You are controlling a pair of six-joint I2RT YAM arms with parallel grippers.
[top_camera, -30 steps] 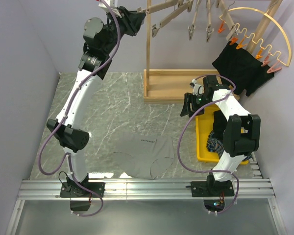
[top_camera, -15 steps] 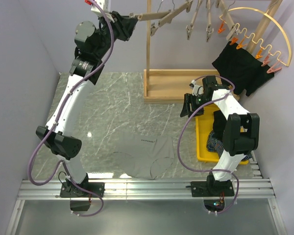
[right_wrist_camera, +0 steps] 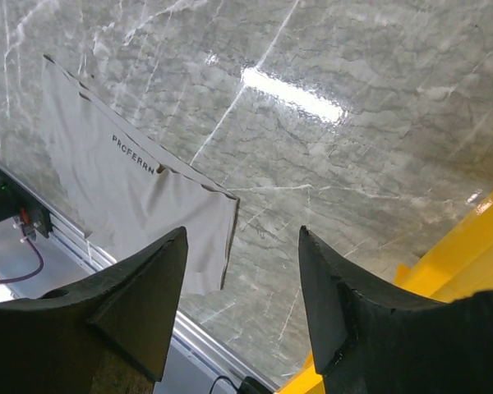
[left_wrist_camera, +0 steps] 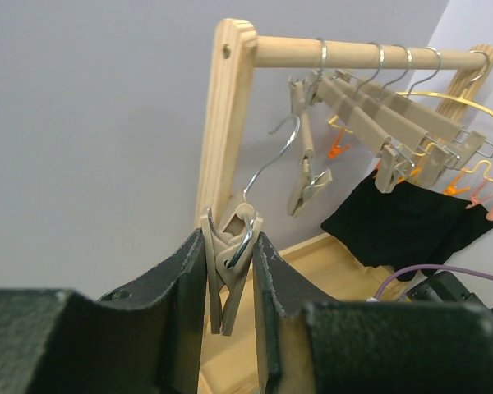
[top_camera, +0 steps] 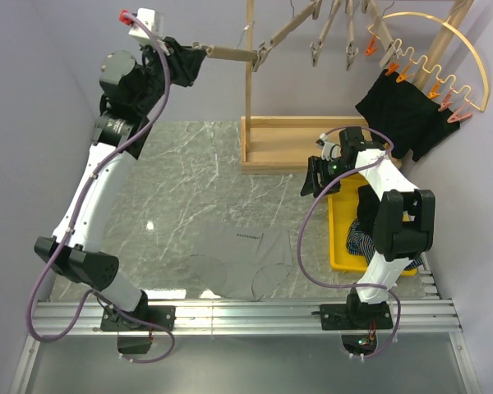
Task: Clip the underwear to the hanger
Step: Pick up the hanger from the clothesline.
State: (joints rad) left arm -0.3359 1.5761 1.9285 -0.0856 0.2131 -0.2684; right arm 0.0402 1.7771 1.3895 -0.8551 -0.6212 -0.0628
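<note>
Left tool [top_camera: 187, 62]: clenched on the end clip [left_wrist_camera: 230, 264] of a wooden hanger [top_camera: 230, 53] and held high, left of the rack [top_camera: 248, 90]. In the left wrist view the hanger's wire hook [left_wrist_camera: 273, 158] appears to be free of the rail.

Right tool [top_camera: 315, 177]: released, jaws wide and holding nothing. It hovers over the surface [top_camera: 181, 172] just beside the yellow bin [top_camera: 338, 240].

Underwear [top_camera: 242, 258]: grey, lying flat on the surface near the front edge, well apart from both tools. It is not yet clipped.

Risks noted:
- The hanger is gripped at one end only, so its length could swing or twist in the jaws during travel.
- The hook could catch the rack post.
- The fabric lies flat, so the right tool may skid over it or pinch a single layer, and the waistband would then sag away from the clip.
</note>
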